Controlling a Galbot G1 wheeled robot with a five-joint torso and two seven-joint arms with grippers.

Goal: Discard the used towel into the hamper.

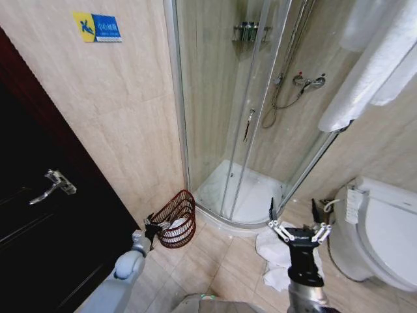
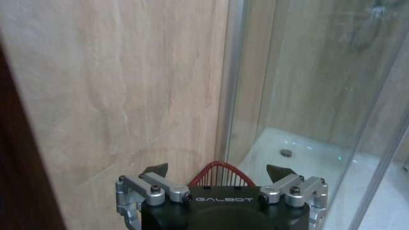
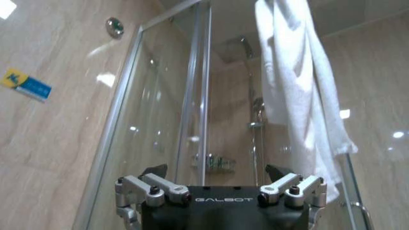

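I'm hovering my left gripper (image 1: 154,228), fingers spread, right beside the hamper (image 1: 177,218) (something white's already lying inside). The right gripper (image 1: 299,220) is hanging wide open over a towel (image 1: 273,254) on the floor.

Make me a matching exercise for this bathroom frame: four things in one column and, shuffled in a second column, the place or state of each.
Things
1. hamper
2. white towel on the floor
3. left gripper
4. hanging towel

Places or states
A. draped high up, above the toilet
B. open, close beside the basket's rim
C. crumpled on the tiles under the open right gripper
D. on the floor against the wall by the shower enclosure, white cloth inside

Pairs: 1-D, 2-C, 3-B, 4-A
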